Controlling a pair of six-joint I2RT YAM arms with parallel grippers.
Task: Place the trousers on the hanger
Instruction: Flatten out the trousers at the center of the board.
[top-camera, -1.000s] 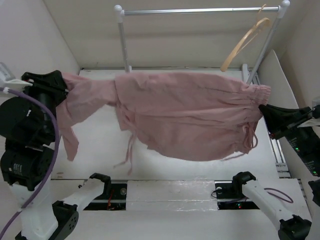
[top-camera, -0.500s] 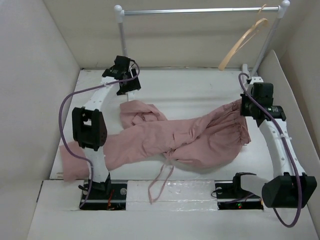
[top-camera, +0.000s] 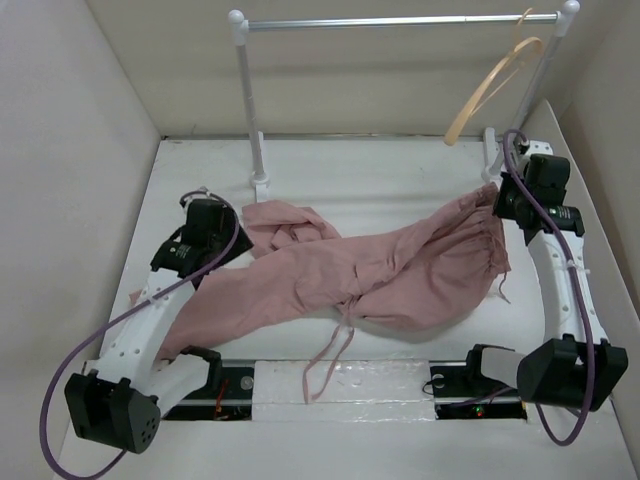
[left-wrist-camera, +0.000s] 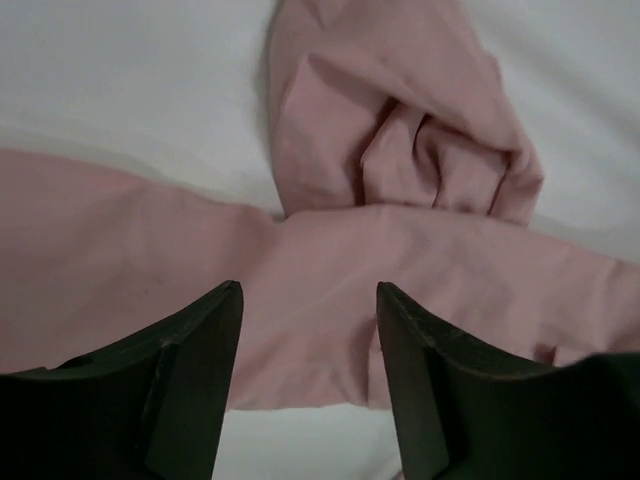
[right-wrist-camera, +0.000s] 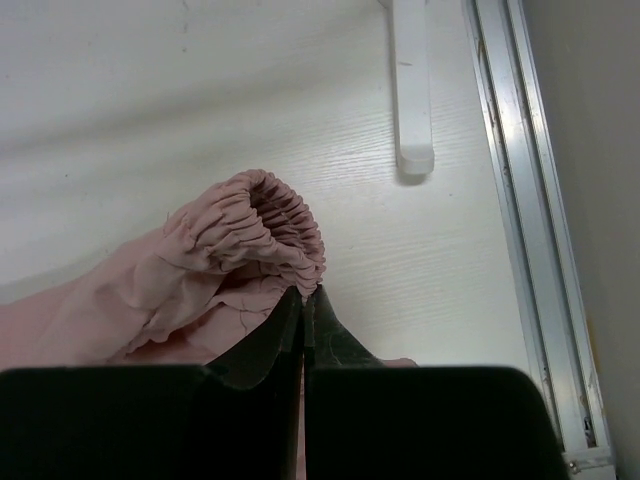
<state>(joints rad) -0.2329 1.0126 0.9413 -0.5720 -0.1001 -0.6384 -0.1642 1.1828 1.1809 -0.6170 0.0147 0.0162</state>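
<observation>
The dusty-pink trousers (top-camera: 350, 275) lie crumpled across the table, waist at the right, legs running left, drawstring (top-camera: 330, 365) trailing over the near edge. My right gripper (top-camera: 500, 200) is shut on the gathered waistband (right-wrist-camera: 285, 215) and holds it slightly lifted. My left gripper (top-camera: 232, 232) is open and empty, hovering low over a folded trouser leg (left-wrist-camera: 400, 160); its fingertips (left-wrist-camera: 215, 330) straddle pink fabric. The light-tan wooden hanger (top-camera: 495, 85) hangs by its hook from the right end of the rail.
The silver-and-white clothes rail (top-camera: 400, 20) stands at the back, its left post (top-camera: 250, 110) near the trousers and its right base foot (right-wrist-camera: 412, 90) close to my right gripper. A metal track (right-wrist-camera: 520, 200) runs along the right edge. Walls enclose both sides.
The left arm has pulled back from the far rail post to the trouser leg on the left. The right gripper has moved slightly back and right with the waistband. The trousers shifted a little.
</observation>
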